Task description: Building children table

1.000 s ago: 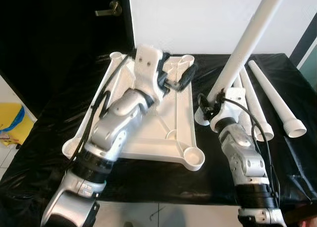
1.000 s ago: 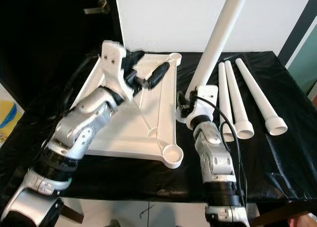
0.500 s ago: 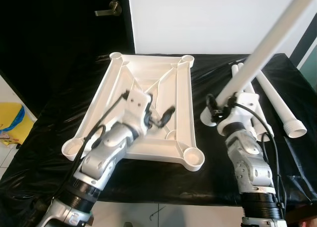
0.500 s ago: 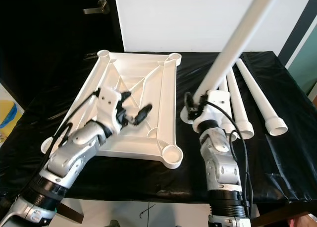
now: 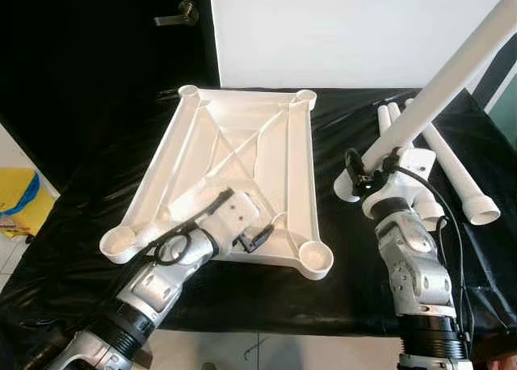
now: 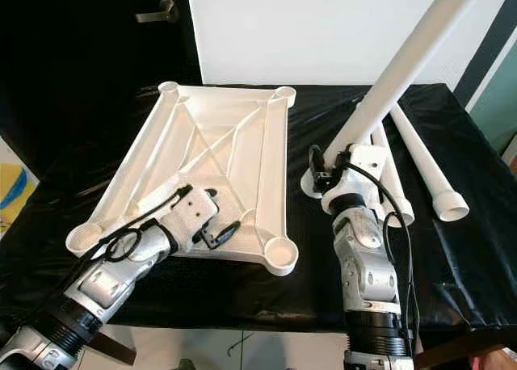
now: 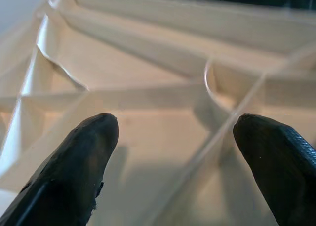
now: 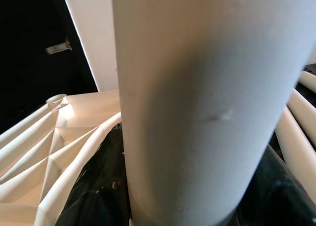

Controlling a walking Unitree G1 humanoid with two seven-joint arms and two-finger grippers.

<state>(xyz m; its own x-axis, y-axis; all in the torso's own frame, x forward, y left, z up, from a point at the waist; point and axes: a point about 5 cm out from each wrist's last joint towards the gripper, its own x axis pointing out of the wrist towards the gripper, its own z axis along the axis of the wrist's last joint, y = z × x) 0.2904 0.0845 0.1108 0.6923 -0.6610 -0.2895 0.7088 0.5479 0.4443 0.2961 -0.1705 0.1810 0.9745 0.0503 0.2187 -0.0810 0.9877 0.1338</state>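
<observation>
White plastic tabletop (image 5: 242, 144) lies underside up on the black cloth (image 5: 73, 216). The left gripper (image 5: 257, 237), fingers apart, has withdrawn to its near edge. The right gripper (image 5: 373, 174), closed on a table leg (image 5: 436, 91), has tilted it further, ready for a corner socket (image 5: 315, 259).

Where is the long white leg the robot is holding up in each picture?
Left eye view: the held leg slants up toward the top right, above the right gripper.
Right eye view: same slant, right of centre.
Left wrist view: I find no leg here, just the tabletop's ribs.
Right wrist view: it stands huge in the middle.
Shared landmark: the upside-down white tabletop.
</observation>
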